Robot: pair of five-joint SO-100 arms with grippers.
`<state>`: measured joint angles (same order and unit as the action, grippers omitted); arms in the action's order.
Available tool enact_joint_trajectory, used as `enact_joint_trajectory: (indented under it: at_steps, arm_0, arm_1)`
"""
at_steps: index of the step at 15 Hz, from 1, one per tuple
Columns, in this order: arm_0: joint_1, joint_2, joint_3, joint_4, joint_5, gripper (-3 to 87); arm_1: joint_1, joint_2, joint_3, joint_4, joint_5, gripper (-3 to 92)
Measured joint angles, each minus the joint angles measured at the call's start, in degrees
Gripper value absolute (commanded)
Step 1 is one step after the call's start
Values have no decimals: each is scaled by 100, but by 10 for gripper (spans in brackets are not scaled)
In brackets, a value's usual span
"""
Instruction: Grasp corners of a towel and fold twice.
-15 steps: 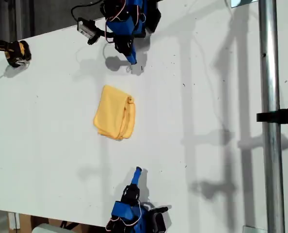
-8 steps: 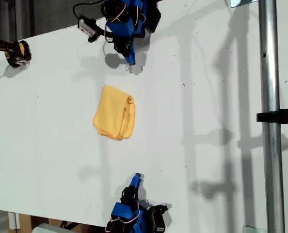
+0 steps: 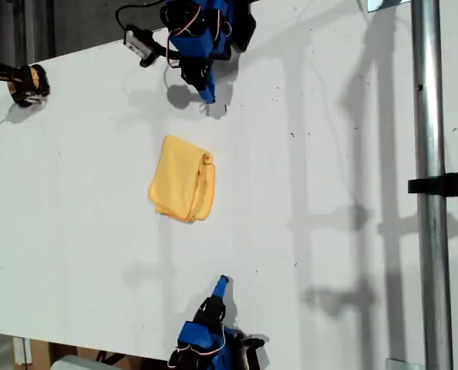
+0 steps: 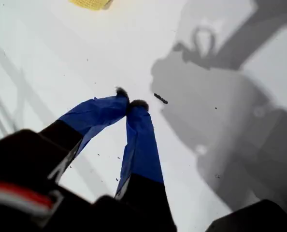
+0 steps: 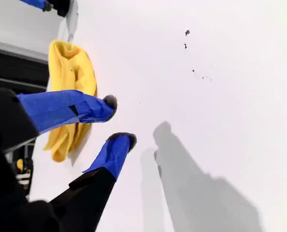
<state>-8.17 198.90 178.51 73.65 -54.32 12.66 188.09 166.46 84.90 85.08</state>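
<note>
You are watching my second gripper (image 5: 119, 121) pulling back toward 6 o'clock in the exterior view, jaws slightly parted and empty, while my first gripper (image 4: 130, 98) is sitting pinched shut on nothing at 12 o'clock, leaving the towel (image 3: 183, 189) lying folded between them, apparently finished.

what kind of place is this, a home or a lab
Most likely a lab or workshop bench: a bare white table with two small blue robot arms, a metal pole clamped beside it, and only a folded yellow towel to practise on.
</note>
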Motion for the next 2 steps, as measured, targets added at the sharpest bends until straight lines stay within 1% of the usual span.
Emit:
enact_joint_trajectory:
  at_steps: [2]
  arm_0:
    - [0,0,0,0,0,102]
  arm_1:
    - [0,0,0,0,0,42]
